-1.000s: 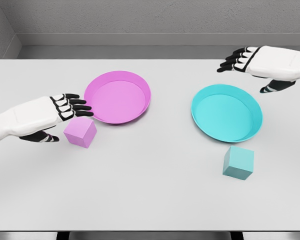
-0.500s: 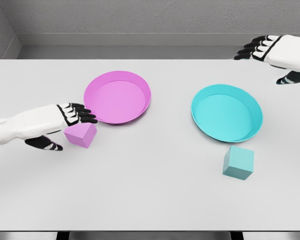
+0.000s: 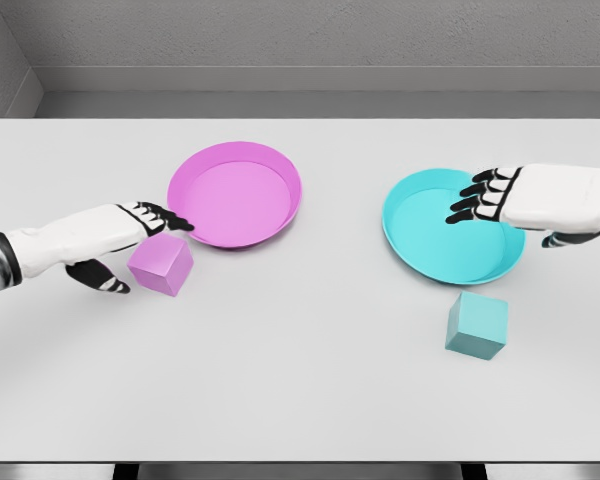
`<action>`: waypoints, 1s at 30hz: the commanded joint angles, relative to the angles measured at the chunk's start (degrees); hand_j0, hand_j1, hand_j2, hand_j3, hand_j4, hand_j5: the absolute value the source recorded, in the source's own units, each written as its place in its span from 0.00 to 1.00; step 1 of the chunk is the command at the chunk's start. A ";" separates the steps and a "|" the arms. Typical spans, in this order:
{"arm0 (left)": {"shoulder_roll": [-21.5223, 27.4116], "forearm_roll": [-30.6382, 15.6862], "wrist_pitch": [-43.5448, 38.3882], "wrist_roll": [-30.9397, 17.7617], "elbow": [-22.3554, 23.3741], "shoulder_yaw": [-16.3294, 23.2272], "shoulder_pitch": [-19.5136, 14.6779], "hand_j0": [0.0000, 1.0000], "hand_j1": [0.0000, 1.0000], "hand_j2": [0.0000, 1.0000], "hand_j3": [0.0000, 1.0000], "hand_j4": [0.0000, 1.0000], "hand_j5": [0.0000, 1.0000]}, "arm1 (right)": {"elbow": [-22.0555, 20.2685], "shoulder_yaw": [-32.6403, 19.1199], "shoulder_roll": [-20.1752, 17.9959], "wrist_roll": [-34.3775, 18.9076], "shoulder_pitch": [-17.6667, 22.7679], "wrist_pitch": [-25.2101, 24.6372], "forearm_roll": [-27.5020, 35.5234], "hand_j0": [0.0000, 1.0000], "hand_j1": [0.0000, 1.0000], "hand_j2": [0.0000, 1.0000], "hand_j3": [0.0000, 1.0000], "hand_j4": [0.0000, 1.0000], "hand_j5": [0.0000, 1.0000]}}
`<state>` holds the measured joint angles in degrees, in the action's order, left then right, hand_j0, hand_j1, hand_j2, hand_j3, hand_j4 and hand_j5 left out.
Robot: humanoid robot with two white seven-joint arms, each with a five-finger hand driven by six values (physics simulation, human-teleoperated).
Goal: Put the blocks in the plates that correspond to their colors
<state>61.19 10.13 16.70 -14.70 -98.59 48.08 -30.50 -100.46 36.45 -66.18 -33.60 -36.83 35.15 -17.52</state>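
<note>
A pink block lies on the white table just in front of the pink plate. My left hand hovers over the block's far left corner, fingers stretched toward the plate, thumb hanging down to the block's left; it holds nothing. A teal block sits below the teal plate. My right hand floats over the teal plate's right part, fingers extended leftward and relaxed, nothing in it. It is well above the teal block.
The white table ends at a front edge near the bottom of the picture. A grey wall runs along the far side. Both plates hold nothing.
My right hand came down from the far right corner to over the teal plate. My left hand shifted slightly right over the pink block, which stayed put.
</note>
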 commanded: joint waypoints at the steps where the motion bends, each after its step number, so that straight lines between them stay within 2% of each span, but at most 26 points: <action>1: -0.90 -0.20 -1.23 -0.41 -0.11 0.00 0.00 1.00 1.00 1.00 1.00 1.00 1.00 | -0.44 2.40 -0.88 -0.42 0.00 -0.15 0.21 1.00 1.00 1.00 1.00 1.00 1.00; 5: -1.51 -0.11 -1.67 -1.64 0.06 0.09 0.00 1.00 1.00 1.00 1.00 1.00 1.00 | -0.53 2.92 -0.89 0.29 -0.44 -0.15 0.30 1.00 1.00 1.00 1.00 1.00 1.00; 15: -1.95 0.07 -4.04 -1.73 2.08 0.09 -0.35 1.00 1.00 1.00 1.00 1.00 1.00 | -0.53 11.71 -0.80 -0.33 -1.05 -0.15 0.30 1.00 1.00 1.00 1.00 1.00 1.00; 22: -3.97 0.15 -6.50 -1.99 2.52 1.23 -1.58 1.00 1.00 1.00 1.00 1.00 1.00 | -0.53 13.56 -0.36 -0.42 -0.97 -0.15 0.30 1.00 1.00 1.00 1.00 1.00 1.00; 30: -4.59 1.74 -6.42 -2.00 2.52 2.46 -1.49 0.99 0.99 0.99 0.99 0.99 0.99 | -0.53 15.93 -0.18 -0.50 -0.88 -0.15 0.30 1.00 1.00 1.00 1.00 1.00 1.00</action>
<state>56.64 11.83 10.32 -16.71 -96.06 50.36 -31.99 -100.98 51.88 -66.33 -34.06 -37.70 35.13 -17.49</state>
